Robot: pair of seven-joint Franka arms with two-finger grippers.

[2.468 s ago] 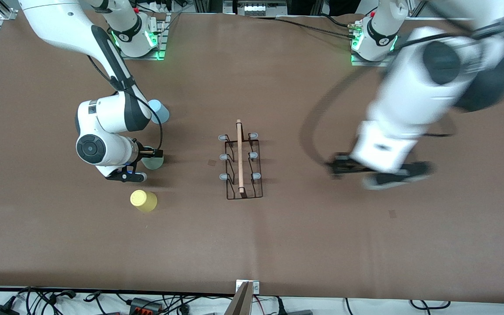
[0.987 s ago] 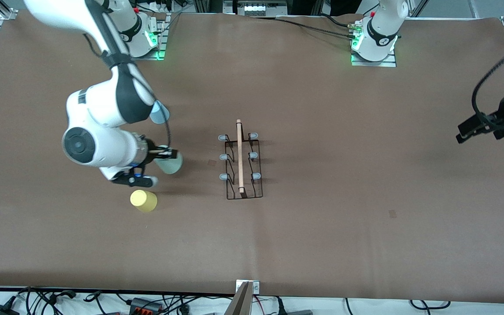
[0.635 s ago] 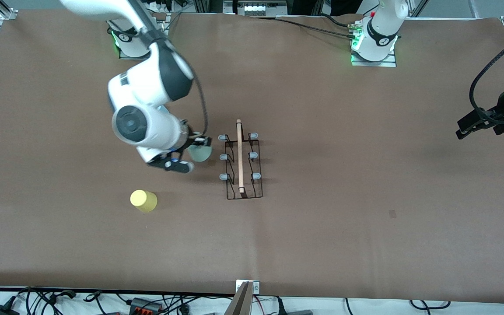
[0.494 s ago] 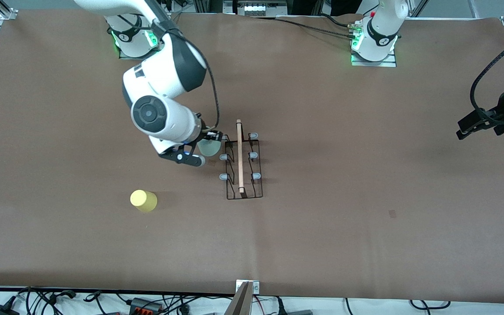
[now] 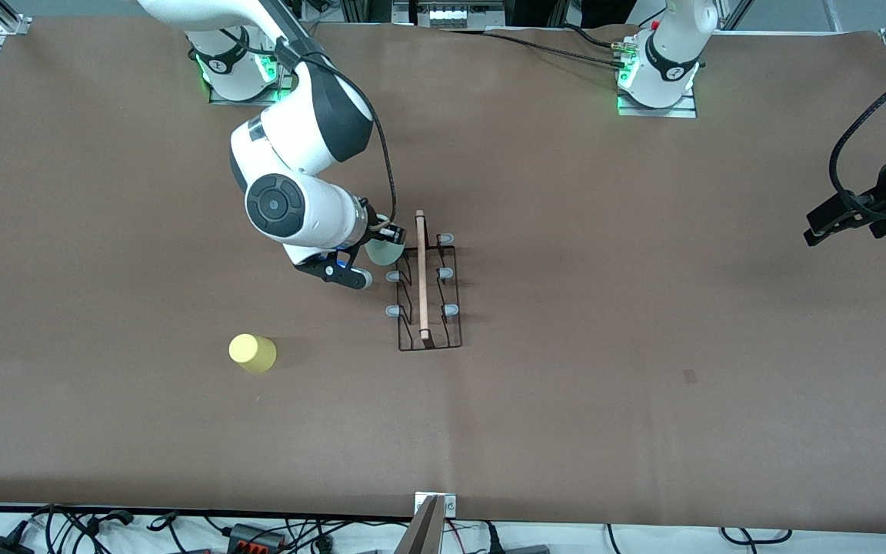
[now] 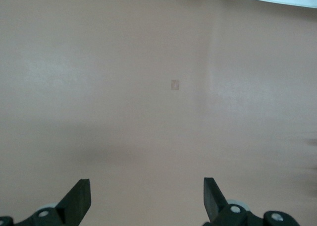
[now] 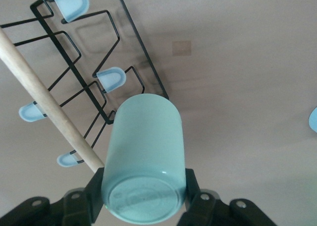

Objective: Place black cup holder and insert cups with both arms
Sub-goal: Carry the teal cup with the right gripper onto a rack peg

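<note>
right gripper (image 7: 143, 196) pinches the mint green cup (image 7: 144, 162) by its closed end, mouth toward the black cup holder (image 5: 428, 288), apparently so it can slide over the peg farthest from the front camera. left gripper (image 6: 147, 198), fingers spread, waits over bare table. yellow cup (image 5: 251, 352) stands well apart.

A robotics lab: bolted arm bases (image 5: 239, 65), brown-covered table (image 5: 566, 385).
</note>
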